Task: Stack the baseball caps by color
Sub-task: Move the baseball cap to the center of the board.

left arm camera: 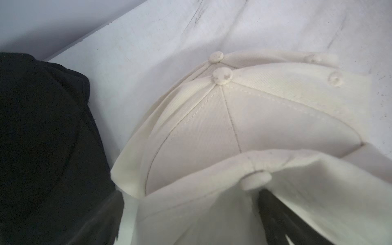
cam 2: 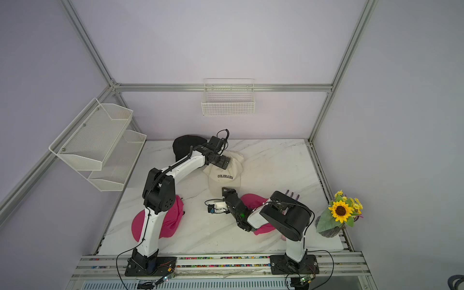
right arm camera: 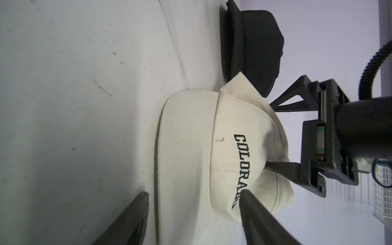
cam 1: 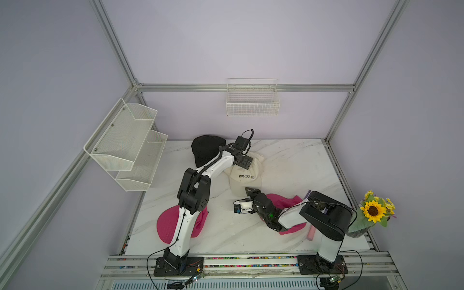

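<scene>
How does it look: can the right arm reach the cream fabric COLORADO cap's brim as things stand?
Probably yes. The right gripper faces the cream fabric COLORADO cap, its open fingers framing the brim in the wrist view, nothing between. The left gripper is at the crown, off that path.

Robot lab cell: aluminium frame [cam 1: 246,88]

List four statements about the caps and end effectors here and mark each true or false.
1. The pink caps are stacked. False: one pink cap lies by the left arm, another pink cap under the right arm.
2. The top cream cap reads COLORADO. True.
3. The black caps sit at the back of the table, beside the cream ones. True.
4. The right end effector is shut on a pink cap. False: it is open at the cream cap's brim.
</scene>
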